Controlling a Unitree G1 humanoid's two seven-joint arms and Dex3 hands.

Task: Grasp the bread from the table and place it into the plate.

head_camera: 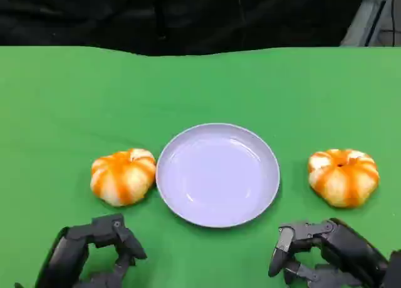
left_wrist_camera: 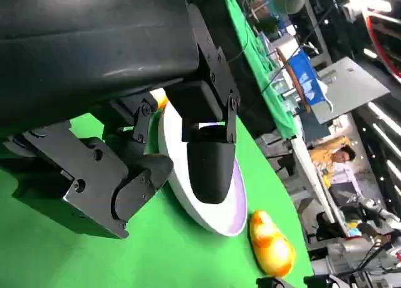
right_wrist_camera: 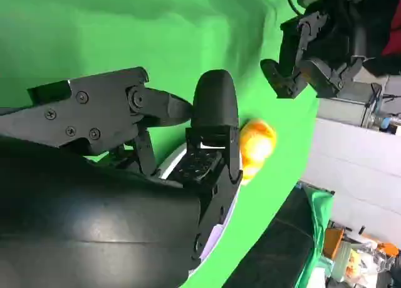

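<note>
On the green table (head_camera: pixel 62 94), two orange-and-white striped bread rolls flank a pale lavender plate (head_camera: pixel 217 174). One bread roll (head_camera: pixel 123 176) lies just beside the plate's rim on the robot's left; the other bread roll (head_camera: pixel 343 176) sits apart from the plate on the robot's right. Nothing rests in the plate. Nearer the robot, the left hand (head_camera: pixel 100 247) hangs low over the cloth just short of the nearer roll, its black fingers (head_camera: pixel 128 244) closed and holding nothing. The right hand (head_camera: pixel 326 247) sits between the plate and the right-side roll, also nearer the robot, fingers closed and bare of any load. Beyond the table's far edge, black drapery (head_camera: pixel 175 15) closes the background. From the left wrist view, a person (left_wrist_camera: pixel 335 155) stands far off among cluttered benches.
</note>
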